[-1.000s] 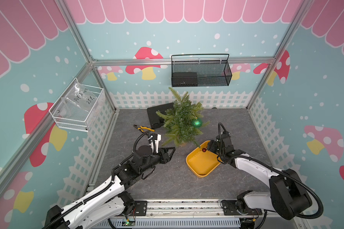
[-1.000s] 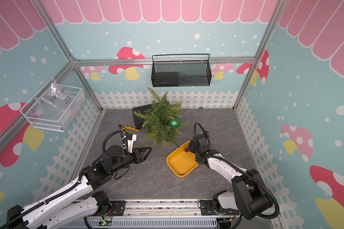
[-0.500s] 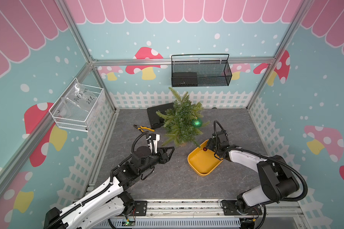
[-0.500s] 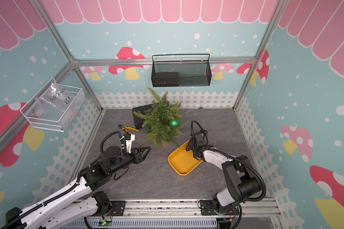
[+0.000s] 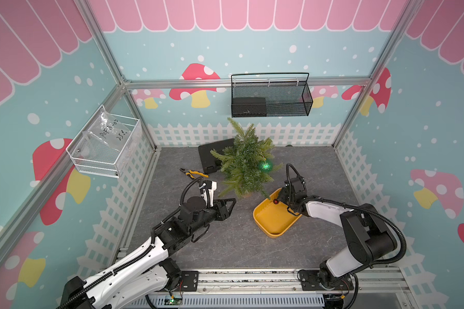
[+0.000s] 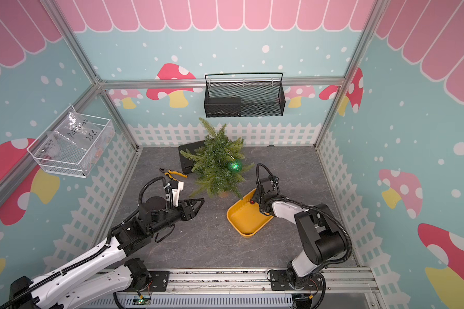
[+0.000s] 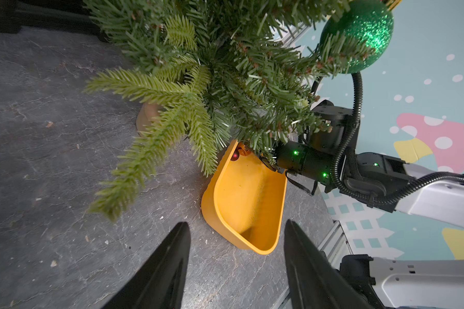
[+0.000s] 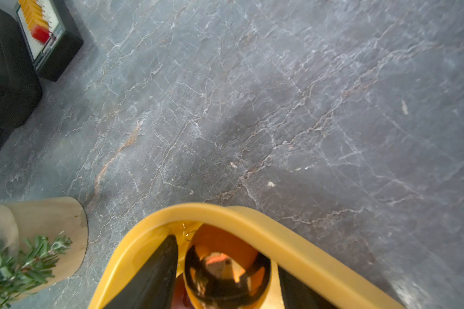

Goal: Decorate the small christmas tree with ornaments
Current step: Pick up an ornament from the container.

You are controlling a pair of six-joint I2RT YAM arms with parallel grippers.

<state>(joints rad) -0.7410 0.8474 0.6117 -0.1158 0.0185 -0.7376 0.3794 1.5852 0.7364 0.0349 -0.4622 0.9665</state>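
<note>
The shiny copper-orange round bauble lies in the corner of the shallow yellow plastic tray that points toward the small green artificial Christmas tree. The much smaller dark red bauble is close beside it in the same corner. The tray sits right of the middle of the grey stone-patterned desk, with that corner tucked under the tree's lowest branches. The tree stands near the middle of the desk, and the glittery green bauble already hangs on its side facing the right arm. The right end effector reaches into the corner with its black fingers set narrowly either side of the copper-orange bauble. A sliver of yellow shows at each flank in the right wrist view, so the bauble looks bracketed, not yet pinched. The left end effector hovers wide and empty over bare desk near the tree's wooden base. The bauble is probably hollow, very light, thin-shelled and slick. Flat fingers should meet it across its widest girth with a gentle squeeze, or it may squirt out against the tray wall. Its cap and hanging loop cannot be made out here. The bristly branches look springy and should give under a light load.
</note>
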